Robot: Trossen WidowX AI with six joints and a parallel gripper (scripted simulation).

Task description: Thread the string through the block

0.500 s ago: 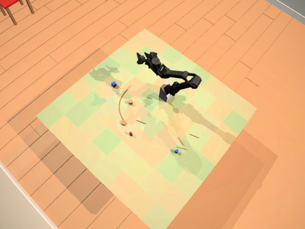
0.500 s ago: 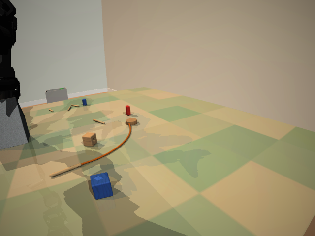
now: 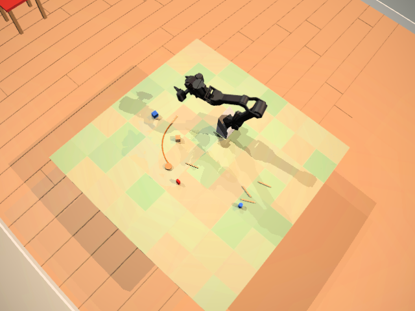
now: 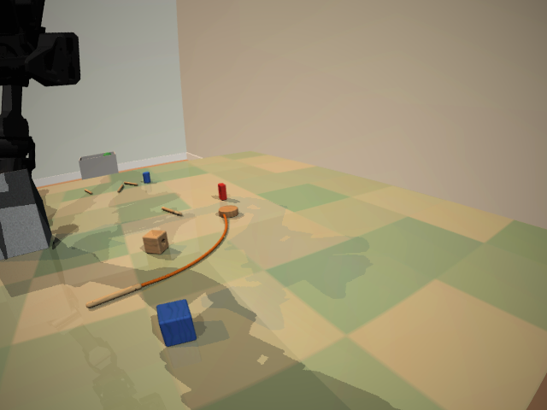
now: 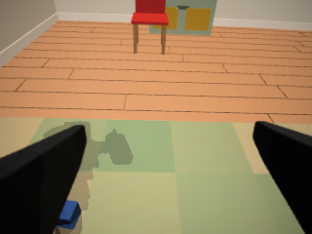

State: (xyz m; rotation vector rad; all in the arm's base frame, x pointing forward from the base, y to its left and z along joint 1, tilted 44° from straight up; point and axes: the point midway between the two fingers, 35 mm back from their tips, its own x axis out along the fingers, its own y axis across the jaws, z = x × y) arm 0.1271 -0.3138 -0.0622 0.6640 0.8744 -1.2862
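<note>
Floorboards and a red chair point(image 3: 13, 4) point(image 5: 150, 19), unseen in the exterior view, face wide-open, empty jaws point(image 3: 183, 87).

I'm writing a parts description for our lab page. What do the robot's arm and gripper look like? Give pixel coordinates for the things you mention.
The arm point(image 3: 231, 98) point(image 4: 12, 101) is black, built of chunky, angular segments with rounded joint housings. Its parallel-jaw gripper point(image 5: 170, 131) is black too, with two thick fingers that taper to blunt, rounded tips. No coloured markings or sleeves show; loose cables can't be made out.
</note>
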